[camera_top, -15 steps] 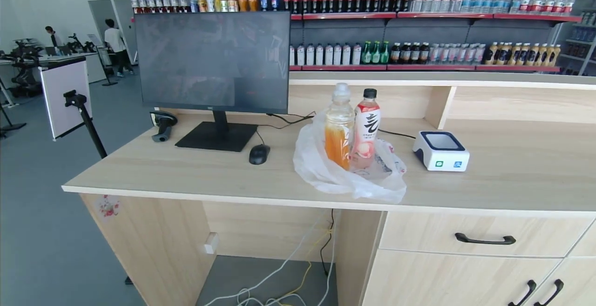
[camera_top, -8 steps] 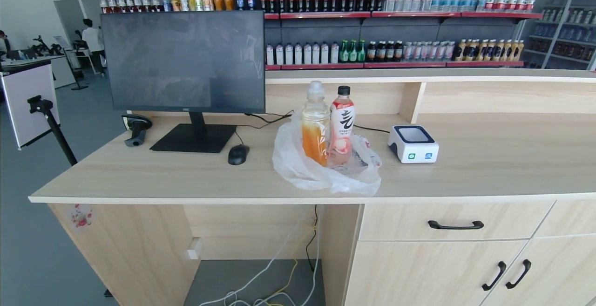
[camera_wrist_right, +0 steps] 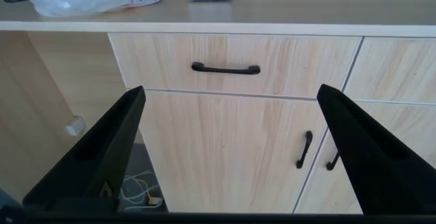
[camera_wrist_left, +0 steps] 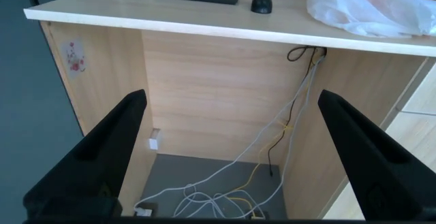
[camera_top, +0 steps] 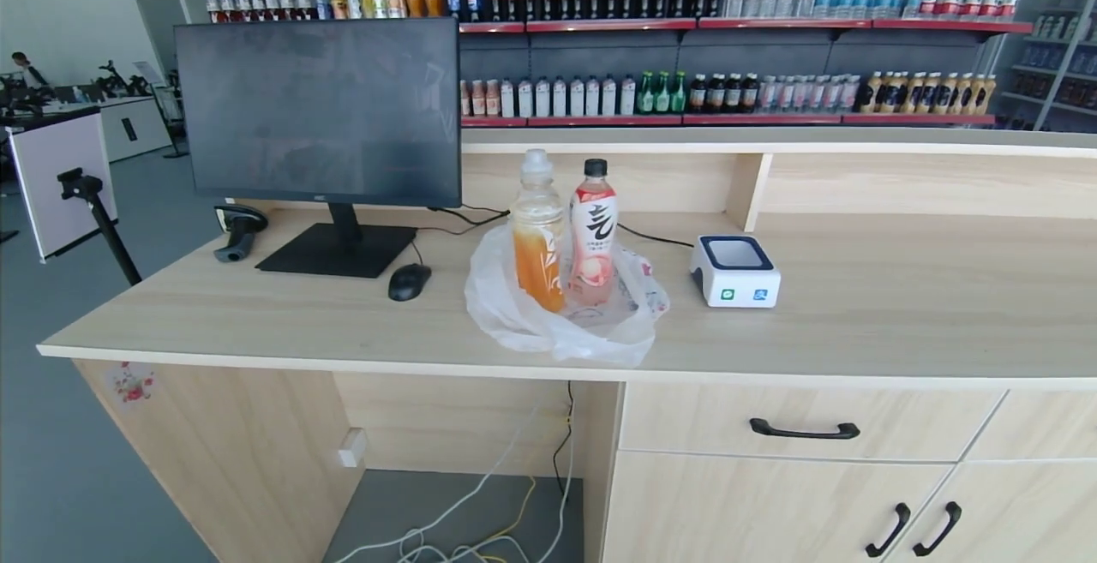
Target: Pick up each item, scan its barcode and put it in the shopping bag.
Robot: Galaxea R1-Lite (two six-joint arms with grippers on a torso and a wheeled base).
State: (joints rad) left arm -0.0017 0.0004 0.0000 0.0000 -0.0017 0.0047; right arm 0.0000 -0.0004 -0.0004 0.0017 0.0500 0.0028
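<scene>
**Head view.** We are logging a long light-wood bench (camera_top: 857,323) with drawers below. A crumpled translucent white plastic shopping bag (camera_top: 514,323) is lying near the middle of it, close to the front edge. Two bottles are standing upright inside the slumped bag, side by side:
- a clear bottle of orange drink with a pale cap (camera_top: 536,237), on the left
- a pink-and-white labelled bottle with a black cap (camera_top: 593,237), on the right

A small white box scanner with a dark top window (camera_top: 735,272) is sitting just beside the bag, on its right. A black computer mouse (camera_top: 409,281) is lying to the bag's left. Behind the mouse a dark flat monitor (camera_top: 317,113) is standing on its black foot. A black handheld scanner (camera_top: 238,229) is resting in its stand at the far left. Red-edged wall shelves of bottled drinks (camera_top: 771,27) are running behind the bench.

**Left wrist view.** We are seeing the left pincer (camera_wrist_left: 231,96) spread wide and holding nothing. It is hanging below the bench top, facing the open knee space where loose white and yellow cables (camera_wrist_left: 225,190) are trailing on the floor. The bag and the mouse are showing above on the bench.

**Right wrist view.** We are seeing the right pincer (camera_wrist_right: 231,91) likewise spread wide and empty. It is facing the drawer front with its black bar handle (camera_wrist_right: 225,68). The bag and the white box scanner are sitting above at the bench edge.
</scene>
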